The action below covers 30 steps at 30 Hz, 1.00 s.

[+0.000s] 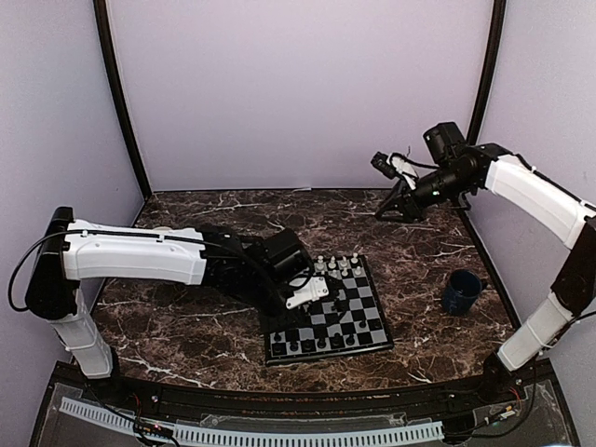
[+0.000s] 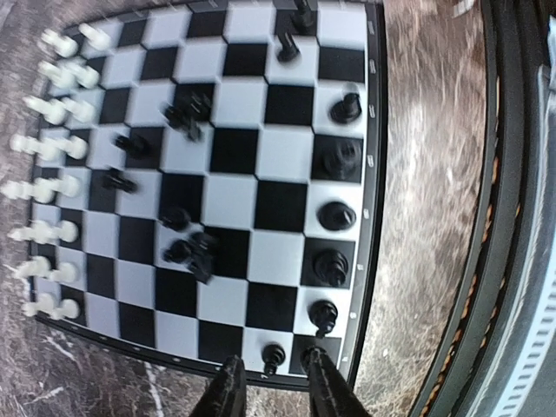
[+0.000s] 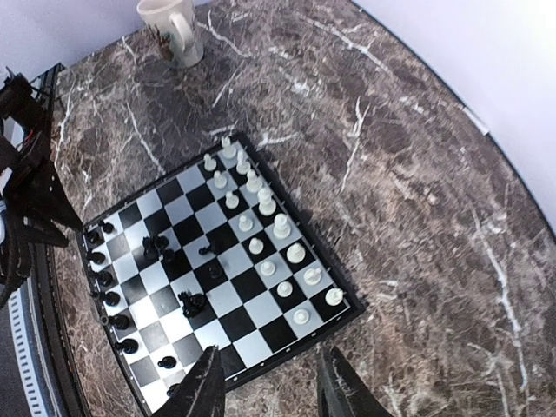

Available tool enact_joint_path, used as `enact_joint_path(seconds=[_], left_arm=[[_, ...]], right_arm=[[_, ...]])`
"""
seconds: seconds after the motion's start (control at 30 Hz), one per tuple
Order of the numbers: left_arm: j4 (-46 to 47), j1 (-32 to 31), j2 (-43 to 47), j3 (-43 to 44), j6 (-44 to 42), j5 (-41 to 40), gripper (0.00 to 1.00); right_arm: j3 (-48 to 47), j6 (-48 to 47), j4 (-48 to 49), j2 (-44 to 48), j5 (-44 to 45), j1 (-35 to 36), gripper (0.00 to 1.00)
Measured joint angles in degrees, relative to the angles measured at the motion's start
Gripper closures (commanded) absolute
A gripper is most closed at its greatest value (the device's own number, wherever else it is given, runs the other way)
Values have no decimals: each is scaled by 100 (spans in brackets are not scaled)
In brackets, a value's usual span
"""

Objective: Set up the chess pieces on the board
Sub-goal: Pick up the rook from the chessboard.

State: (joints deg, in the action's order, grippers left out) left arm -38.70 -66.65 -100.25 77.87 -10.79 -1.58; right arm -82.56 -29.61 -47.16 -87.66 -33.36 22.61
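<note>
Left wrist, left tool [image 2: 272, 369] spread at board [image 2: 375, 174] edge, pawn [image 2: 274, 354] close.

White-shelled arms [image 1: 140, 256] — black joints [image 1: 47, 275], black cables [image 1: 11, 287], dark end effectors [image 2: 274, 382].

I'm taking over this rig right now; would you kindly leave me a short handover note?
Left tool: open, empty, over the rim of the black-and-silver chessboard.
Right tool: open, empty, raised high.
Done: white chess pieces in two rows along one side; black pieces line the opposite edge.
To do: loose black pieces mid-board, some seemingly tipped, need their row.
</note>
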Motion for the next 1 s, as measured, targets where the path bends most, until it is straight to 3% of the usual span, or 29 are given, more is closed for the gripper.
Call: enact_joint_path(seconds=[0.13, 0.27, 0.6, 1.0], left_arm=[[518, 234, 378, -7, 275, 31, 69], [1338, 804, 616, -195, 785, 197, 68], [3383, 1744, 1027, -1572, 2590, 730, 65], [3919, 1867, 1064, -1840, 3254, 1084, 66]], right_arm=[[-898, 2, -186, -22, -28, 0, 55], [-1034, -295, -417, -68, 2, 111, 65], [811, -1106, -168, -575, 833, 1377, 69], [1080, -1508, 538, -1290, 1436, 2072, 71]])
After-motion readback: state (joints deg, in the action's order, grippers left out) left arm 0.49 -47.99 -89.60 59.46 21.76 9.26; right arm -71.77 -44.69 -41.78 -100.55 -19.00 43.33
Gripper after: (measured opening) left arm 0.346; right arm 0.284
